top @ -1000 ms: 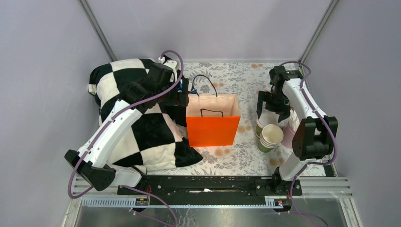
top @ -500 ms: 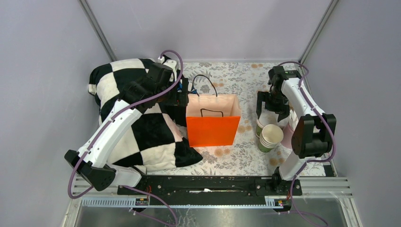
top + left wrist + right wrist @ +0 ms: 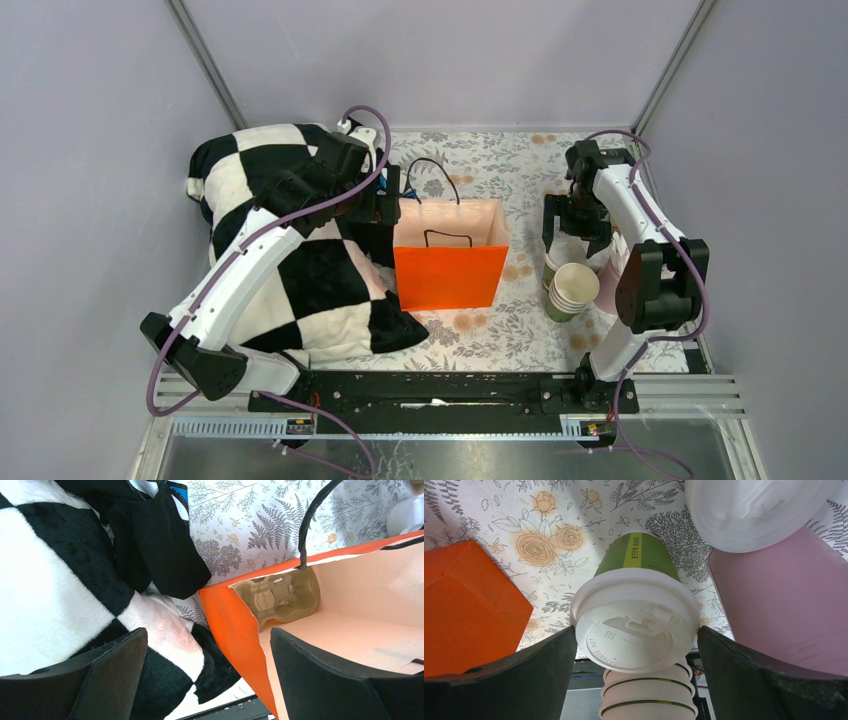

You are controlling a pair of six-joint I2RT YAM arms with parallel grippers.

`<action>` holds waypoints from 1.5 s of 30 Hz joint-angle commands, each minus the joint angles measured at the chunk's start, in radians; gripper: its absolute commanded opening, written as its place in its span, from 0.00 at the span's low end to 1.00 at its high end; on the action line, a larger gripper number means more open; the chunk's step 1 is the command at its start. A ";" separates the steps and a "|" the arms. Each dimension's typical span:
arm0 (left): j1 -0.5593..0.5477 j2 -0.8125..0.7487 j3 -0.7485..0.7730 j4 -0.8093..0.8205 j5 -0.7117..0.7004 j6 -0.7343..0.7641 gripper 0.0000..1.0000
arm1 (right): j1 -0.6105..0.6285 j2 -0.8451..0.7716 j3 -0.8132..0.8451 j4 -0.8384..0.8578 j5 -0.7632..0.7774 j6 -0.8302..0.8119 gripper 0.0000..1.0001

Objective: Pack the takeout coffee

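Takeout coffee [image 3: 636,555] is found right of orange bag [image 3: 450,275], just far of cup stack [image 3: 572,290], between spread jaws of right gripper [image 3: 636,642] (contact unclear). Judged light, crushable; best held gently below lid [image 3: 634,630].

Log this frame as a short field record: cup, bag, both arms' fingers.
takeout coffee: lidded green cup, upright on table, beside cup stack and pink cup
orange bag: upright, open, cardboard cup carrier inside
right gripper: fingers open, either side of the lid; contact unclear
left gripper: fingers open, astride the bag's left wall
packed: not yet
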 commanded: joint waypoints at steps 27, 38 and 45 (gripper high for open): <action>0.008 -0.009 0.051 0.019 0.014 -0.002 0.97 | 0.017 -0.053 0.088 0.032 0.022 0.036 0.78; 0.018 -0.020 0.059 0.005 0.025 -0.020 0.97 | 0.017 -0.062 0.126 0.056 -0.005 0.057 0.78; 0.066 -0.020 0.077 -0.017 0.080 -0.057 0.98 | 0.017 -0.111 0.185 0.046 -0.060 0.075 0.78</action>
